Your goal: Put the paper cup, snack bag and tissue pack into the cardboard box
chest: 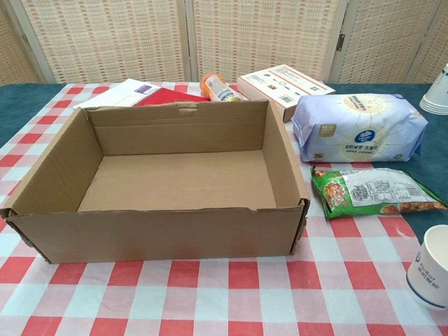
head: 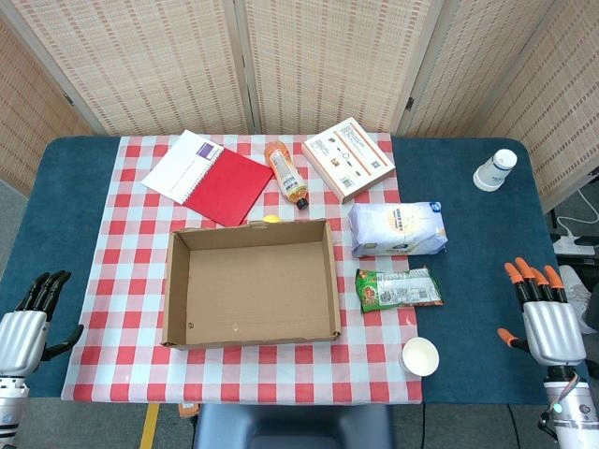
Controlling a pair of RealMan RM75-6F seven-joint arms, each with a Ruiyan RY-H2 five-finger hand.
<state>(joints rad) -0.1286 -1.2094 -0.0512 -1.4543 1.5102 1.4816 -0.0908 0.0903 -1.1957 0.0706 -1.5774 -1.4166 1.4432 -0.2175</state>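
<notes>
An open, empty cardboard box (head: 178, 290) (chest: 154, 224) sits on the checked cloth at the table's middle. Right of it lie a white-and-blue tissue pack (head: 398, 229) (chest: 357, 127) and, nearer me, a green snack bag (head: 400, 288) (chest: 371, 190). A white paper cup (head: 420, 356) (chest: 432, 269) stands upright at the cloth's front right corner. My left hand (head: 28, 323) hovers open at the front left edge, far from the box. My right hand (head: 545, 313), with orange fingertips, is open at the front right, right of the cup. Neither hand shows in the chest view.
Behind the box lie a red-and-white notebook (head: 225, 185), an orange bottle (head: 285, 172) on its side, and a white-and-orange carton (head: 348, 158). A stack of paper cups (head: 494, 170) stands upside down at the far right. Wicker screens close off the back.
</notes>
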